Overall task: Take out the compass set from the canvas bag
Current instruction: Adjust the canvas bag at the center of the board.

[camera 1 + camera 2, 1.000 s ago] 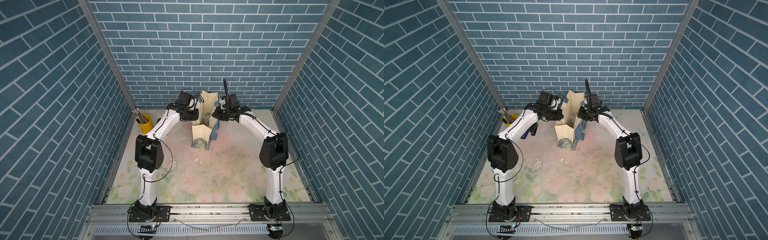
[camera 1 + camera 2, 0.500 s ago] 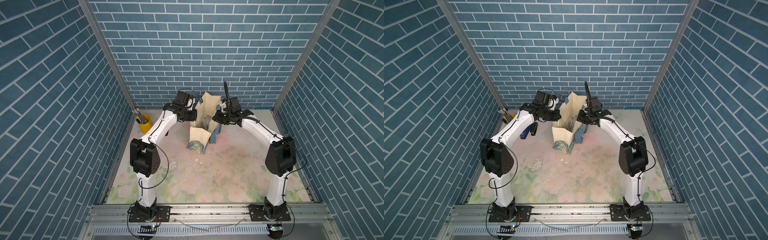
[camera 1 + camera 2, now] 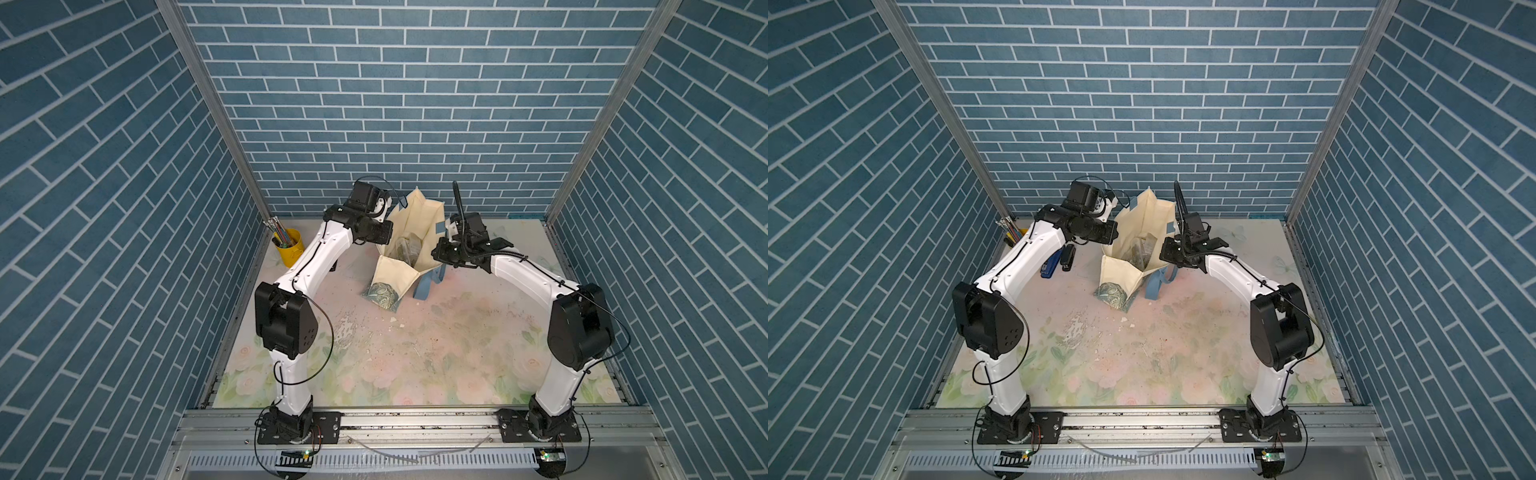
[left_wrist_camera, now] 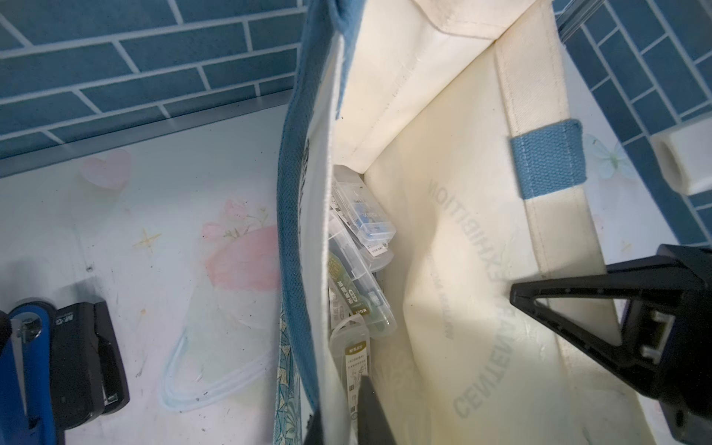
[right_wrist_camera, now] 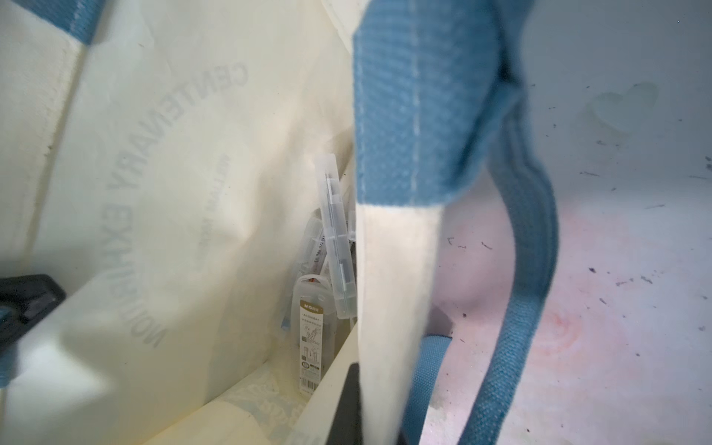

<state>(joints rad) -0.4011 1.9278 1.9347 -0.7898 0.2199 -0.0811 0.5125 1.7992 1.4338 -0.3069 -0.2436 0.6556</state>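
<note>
- The canvas bag (image 3: 395, 270), cream with blue handles and a floral bottom band, stood upright at the far middle, mouth open.
- The compass set lay among clear plastic cases (image 4: 362, 293) inside it; which one was unclear.

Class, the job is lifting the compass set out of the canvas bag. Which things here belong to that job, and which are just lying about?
Job: canvas bag; clear cases inside it; left gripper and right gripper, both pinching its rim.
Lying about: yellow cup of pencils; blue stapler; black stapler.
</note>
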